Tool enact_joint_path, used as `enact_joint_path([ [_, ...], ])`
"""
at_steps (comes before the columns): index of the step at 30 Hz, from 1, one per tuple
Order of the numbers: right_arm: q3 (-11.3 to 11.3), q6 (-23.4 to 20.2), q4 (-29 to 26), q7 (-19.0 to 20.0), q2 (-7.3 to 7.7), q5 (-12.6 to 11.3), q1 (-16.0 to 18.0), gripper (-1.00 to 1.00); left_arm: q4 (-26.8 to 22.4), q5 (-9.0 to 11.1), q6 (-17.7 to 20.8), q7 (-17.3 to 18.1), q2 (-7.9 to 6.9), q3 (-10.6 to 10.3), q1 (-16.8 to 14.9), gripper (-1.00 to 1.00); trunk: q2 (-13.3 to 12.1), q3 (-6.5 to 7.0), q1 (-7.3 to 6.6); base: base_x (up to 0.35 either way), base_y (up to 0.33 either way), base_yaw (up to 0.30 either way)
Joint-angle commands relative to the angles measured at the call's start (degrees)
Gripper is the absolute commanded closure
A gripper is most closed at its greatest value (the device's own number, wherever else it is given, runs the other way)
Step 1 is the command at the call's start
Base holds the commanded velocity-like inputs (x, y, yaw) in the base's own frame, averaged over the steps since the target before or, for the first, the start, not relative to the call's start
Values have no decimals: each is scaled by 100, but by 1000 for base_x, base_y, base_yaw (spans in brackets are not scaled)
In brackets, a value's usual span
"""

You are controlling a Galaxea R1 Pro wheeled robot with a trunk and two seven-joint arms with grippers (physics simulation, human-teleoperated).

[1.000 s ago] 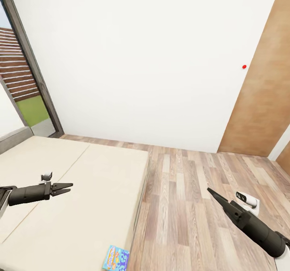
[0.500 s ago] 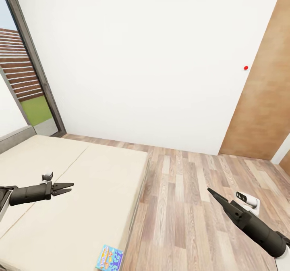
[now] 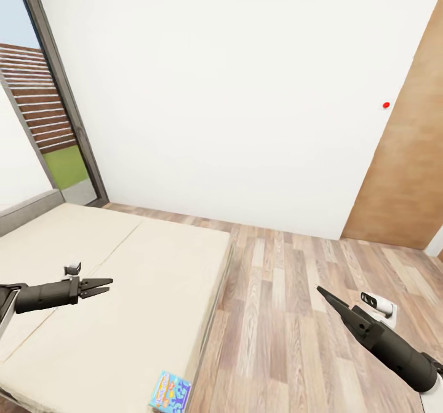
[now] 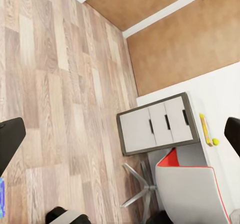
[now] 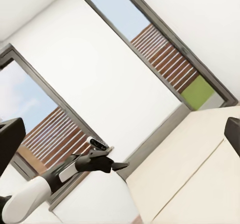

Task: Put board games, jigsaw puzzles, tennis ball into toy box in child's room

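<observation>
My view has swung left; the blue board game sits at six o'clock on the bed. Left gripper and right gripper hover empty, jaws apart, ready.

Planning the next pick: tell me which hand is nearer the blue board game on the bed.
Left, narrowly. The left hand hovers over the bed, up-left of the blue board game at the mattress's near corner. The right hand hangs over the wooden floor, across the bed's edge.

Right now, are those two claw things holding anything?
Left tool: wide open, holding nothing.
Right tool: holding nothing; open or shut cannot be told.
</observation>
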State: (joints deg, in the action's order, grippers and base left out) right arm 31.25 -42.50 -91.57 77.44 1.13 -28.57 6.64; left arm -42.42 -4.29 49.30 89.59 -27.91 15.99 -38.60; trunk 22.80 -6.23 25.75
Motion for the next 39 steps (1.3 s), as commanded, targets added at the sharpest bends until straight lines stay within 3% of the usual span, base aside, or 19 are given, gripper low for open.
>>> enact_joint_path([
  [1,3,-51,-1,8,1,-17,4,-100,0,-48,59,41,3,11,-7,-100,12,-8,4,0,-3,207],
  [11,-3,-45,-1,8,-5,-17,4,-100,5,-49,52,41,5,10,-7,-100,12,17,4,43,-1,151],
  [39,-5,-43,-1,1,-22,-17,4,-100,6,-45,44,41,5,10,-7,-100,12,21,4,61,-35,15],
])
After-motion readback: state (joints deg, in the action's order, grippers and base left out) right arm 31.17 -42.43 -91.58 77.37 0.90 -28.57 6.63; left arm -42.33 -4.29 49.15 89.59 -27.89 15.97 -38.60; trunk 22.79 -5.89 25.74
